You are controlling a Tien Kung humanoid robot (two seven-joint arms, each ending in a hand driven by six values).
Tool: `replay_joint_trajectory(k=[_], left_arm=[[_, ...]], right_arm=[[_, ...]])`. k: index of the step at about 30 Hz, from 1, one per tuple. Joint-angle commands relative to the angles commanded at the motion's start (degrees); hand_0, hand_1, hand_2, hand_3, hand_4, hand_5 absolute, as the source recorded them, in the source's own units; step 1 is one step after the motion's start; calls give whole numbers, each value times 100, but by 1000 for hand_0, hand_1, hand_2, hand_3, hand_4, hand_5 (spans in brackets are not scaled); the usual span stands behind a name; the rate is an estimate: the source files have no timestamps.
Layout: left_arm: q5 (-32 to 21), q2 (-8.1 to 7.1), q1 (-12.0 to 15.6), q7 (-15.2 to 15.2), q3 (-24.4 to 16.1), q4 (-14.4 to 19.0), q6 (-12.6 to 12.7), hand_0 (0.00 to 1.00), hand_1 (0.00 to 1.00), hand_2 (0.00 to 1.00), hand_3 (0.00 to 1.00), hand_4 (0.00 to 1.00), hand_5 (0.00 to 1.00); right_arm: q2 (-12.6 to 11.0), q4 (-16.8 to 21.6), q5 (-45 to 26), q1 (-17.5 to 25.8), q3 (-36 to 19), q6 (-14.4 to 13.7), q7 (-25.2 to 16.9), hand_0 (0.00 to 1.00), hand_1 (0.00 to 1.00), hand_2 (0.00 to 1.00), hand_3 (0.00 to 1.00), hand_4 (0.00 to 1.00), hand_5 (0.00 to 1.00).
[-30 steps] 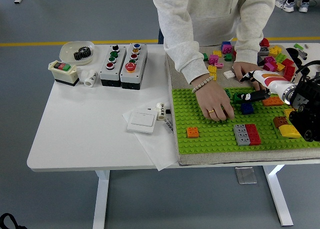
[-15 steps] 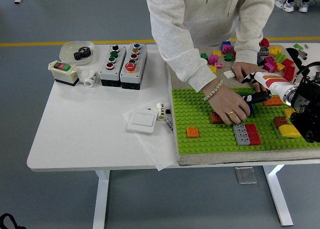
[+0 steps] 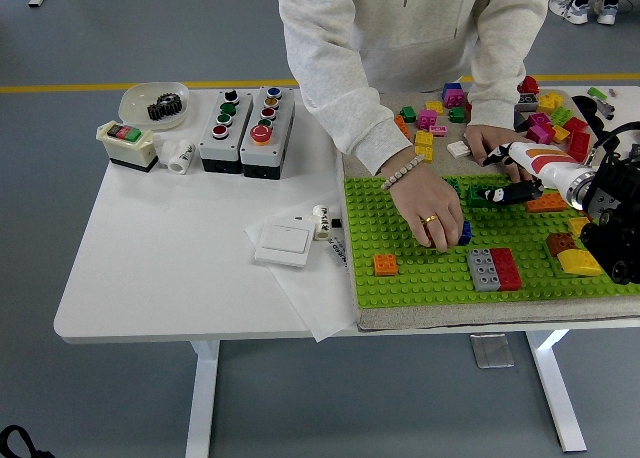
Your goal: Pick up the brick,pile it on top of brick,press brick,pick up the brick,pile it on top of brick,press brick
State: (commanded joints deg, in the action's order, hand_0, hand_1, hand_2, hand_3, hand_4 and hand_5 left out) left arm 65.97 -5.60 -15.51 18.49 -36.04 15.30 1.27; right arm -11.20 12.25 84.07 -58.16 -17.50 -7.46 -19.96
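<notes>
Right hand (image 3: 503, 191): grip state cannot be told, poised at green brick (image 3: 478, 192) on baseplate (image 3: 420, 273); person's hand (image 3: 432, 208) just beside covers blue brick (image 3: 464, 232); risk: collision or blocked pick.

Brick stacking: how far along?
Nothing looks stacked yet: the orange brick and the grey and red bricks sit single on the green baseplate. In hand: the robot's right hand over a green brick; a person's hand covers a blue brick. Piling and pressing remain.
</notes>
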Motion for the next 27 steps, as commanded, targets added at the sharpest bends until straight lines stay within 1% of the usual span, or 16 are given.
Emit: replay_joint_trajectory(k=[17, 27], left_arm=[[33, -1, -22, 1, -13, -2, -12, 781, 762, 764, 597, 662, 595], [31, 2, -21, 1, -11, -5, -4, 781, 762, 763, 597, 663, 595]], right_arm=[[29, 18, 1, 25, 54, -8, -8, 798, 771, 781, 739, 818, 507], [3, 30, 76, 16, 17, 30, 10, 798, 771, 779, 738, 815, 505]])
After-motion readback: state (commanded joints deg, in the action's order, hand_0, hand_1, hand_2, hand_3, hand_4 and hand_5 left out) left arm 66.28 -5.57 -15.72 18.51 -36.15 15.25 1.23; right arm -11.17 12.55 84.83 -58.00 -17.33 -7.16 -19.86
